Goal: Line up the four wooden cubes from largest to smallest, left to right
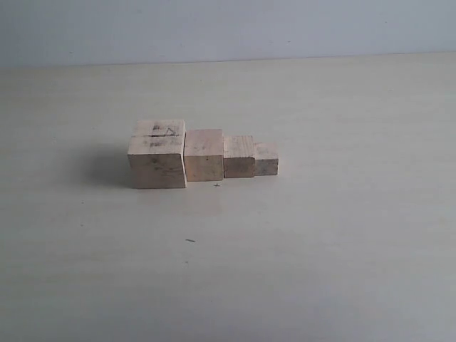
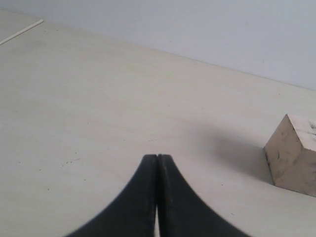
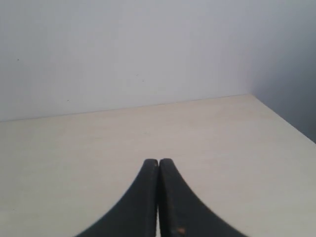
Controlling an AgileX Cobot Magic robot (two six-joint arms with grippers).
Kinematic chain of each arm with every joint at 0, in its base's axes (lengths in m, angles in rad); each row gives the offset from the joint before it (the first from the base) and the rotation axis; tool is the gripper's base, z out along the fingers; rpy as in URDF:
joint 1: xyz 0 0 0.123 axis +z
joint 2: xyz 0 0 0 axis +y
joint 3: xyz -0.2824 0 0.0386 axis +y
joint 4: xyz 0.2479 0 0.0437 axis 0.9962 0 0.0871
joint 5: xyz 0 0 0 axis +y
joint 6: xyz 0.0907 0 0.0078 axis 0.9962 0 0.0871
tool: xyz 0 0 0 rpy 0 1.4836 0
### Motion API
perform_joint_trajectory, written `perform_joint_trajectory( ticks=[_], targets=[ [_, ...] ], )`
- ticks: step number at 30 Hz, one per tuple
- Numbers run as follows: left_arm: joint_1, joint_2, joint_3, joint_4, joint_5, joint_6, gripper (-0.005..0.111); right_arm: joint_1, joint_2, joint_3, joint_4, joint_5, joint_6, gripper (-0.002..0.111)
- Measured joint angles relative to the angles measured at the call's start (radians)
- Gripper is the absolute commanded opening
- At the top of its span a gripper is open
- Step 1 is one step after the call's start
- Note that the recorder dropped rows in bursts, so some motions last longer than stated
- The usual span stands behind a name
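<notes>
Pale tabletop holds the four wooden cubes, largest at nine o'clock down to three, seemingly done; left gripper and right gripper, closed and empty, need nothing further.

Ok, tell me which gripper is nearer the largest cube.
Left, probably. The left gripper has the largest cube close ahead, to one side; the right gripper faces only table and wall.

Row of 4 on the table — stepped down from left to right.
At far left the largest cube, touching the second cube on its right; next the third cube, then the smallest cube at far right, each against its neighbour — wall behind the row.
</notes>
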Motion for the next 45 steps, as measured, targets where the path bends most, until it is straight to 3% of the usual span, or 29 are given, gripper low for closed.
perform_joint_trajectory(
  ticks=[10,18,23,45],
  targets=[
    [0.000,0.000,0.000,0.000,0.000,0.000,0.000,0.000,-0.198,0.129,0.000,0.019,0.003,0.000],
    [0.000,0.000,0.000,0.000,0.000,0.000,0.000,0.000,-0.200,0.131,-0.004,0.150,0.004,0.000],
    [0.000,0.000,0.000,0.000,0.000,0.000,0.000,0.081,-0.200,0.131,-0.008,0.157,0.004,0.000],
    [0.000,0.000,0.000,0.000,0.000,0.000,0.000,0.083,-0.200,0.131,-0.016,0.159,0.004,0.000]
  ],
)
